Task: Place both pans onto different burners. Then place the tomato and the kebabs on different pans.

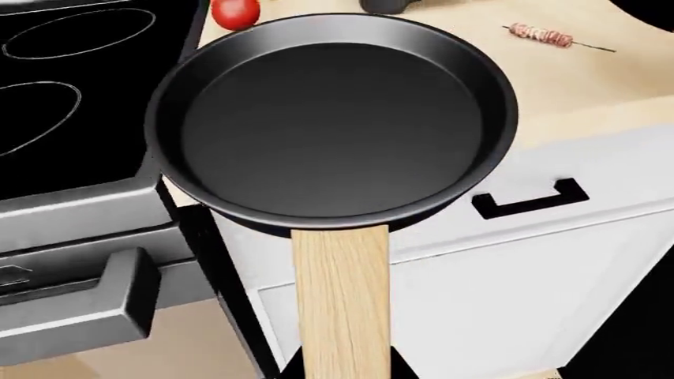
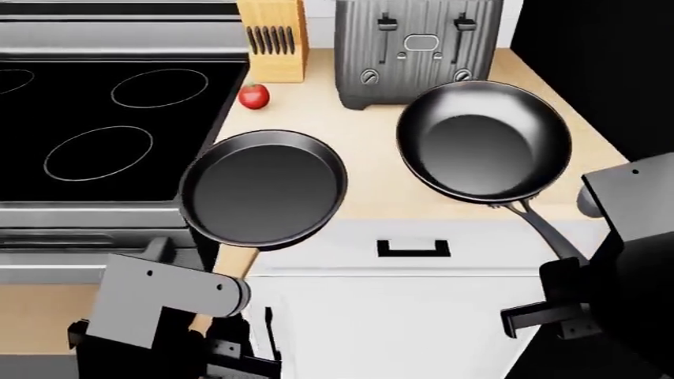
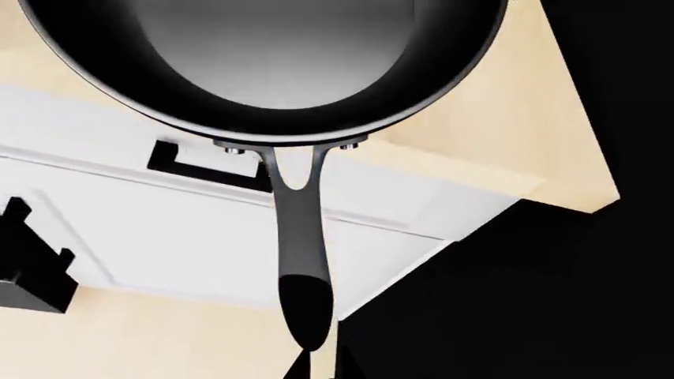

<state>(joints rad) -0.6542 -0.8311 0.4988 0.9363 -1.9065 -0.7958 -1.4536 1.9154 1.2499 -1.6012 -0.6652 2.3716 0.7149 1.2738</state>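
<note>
- The light wooden countertop [image 2: 364,158] fills the middle of the head view, with white cabinet fronts below it and a black drawer handle [image 2: 413,249] at centre bottom.
- A glossy black cooktop [image 2: 63,118] takes the upper left of the head view; white burner rings [image 2: 163,88] show on it, all bare, and a grey oven front with a bar handle runs beneath.
- At the top of the head view stand a wooden knife block [image 2: 274,35] and a ribbed grey toaster [image 2: 416,47], side by side.
- The wooden-handled pan [image 2: 263,188] sits centre-left in the head view, overlapping the counter's front edge just beside the cooktop; its wooden handle [image 1: 342,300] runs down to the left gripper [image 2: 211,335] at the lower left, which appears to clasp it, its black fingertips showing on both sides of the handle in the left wrist view.
- The metal-handled pan [image 2: 484,142] lies upper right in the head view, before the toaster; its thin handle [image 3: 295,237] reaches the bottom edge of the right wrist view, where the right gripper [image 3: 311,367] looks clenched on its tip.
- The tomato [image 2: 252,95] rests on the counter at the knife block's foot, near the cooktop edge.
- The kebabs [image 1: 542,35] lie on the counter at the upper right of the left wrist view, apart from both pans.
- Beyond the counter's right end, the room is plain black.
</note>
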